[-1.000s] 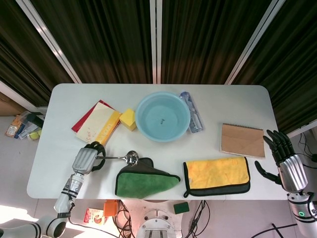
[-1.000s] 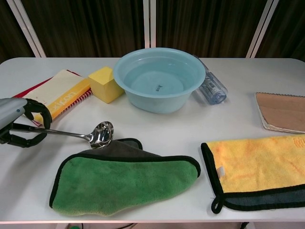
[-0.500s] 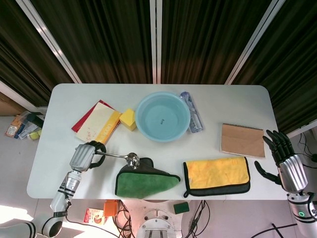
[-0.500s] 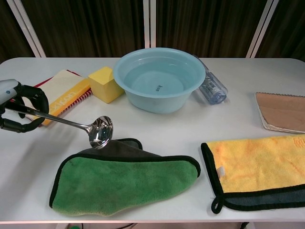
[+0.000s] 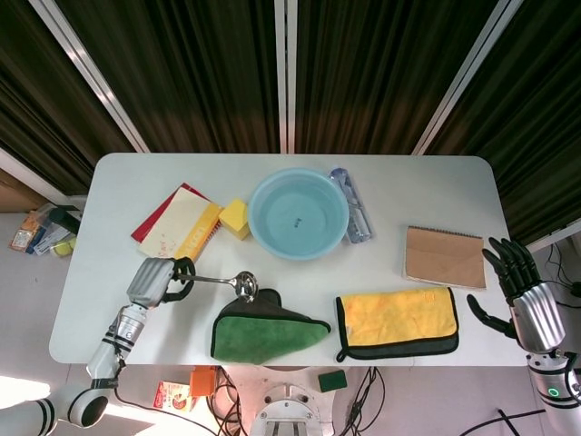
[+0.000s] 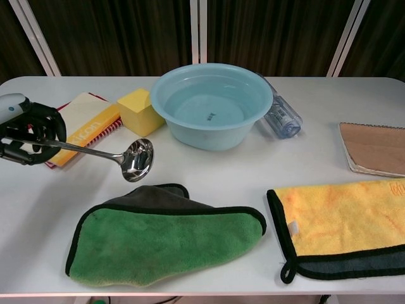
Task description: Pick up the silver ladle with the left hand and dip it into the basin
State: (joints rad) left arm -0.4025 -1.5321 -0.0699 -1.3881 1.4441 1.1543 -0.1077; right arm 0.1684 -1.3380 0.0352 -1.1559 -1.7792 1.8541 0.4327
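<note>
The left hand (image 6: 28,130) has its dark fingers curled tight around the handle of the silver ladle (image 6: 107,155). The ladle's bowl hangs clear of the worktop (image 5: 381,259), just above the green cloth (image 6: 168,244) and in front of the blue basin (image 6: 212,104). At the far right edge, the right hand (image 5: 522,291) holds nothing, fingers spread apart.

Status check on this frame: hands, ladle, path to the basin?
Left hand grips ladle by its handle, bowl lifted off the table. Right hand open, idle at the table's edge. Basin not yet reached; yellow sponge sits beside the path.
</note>
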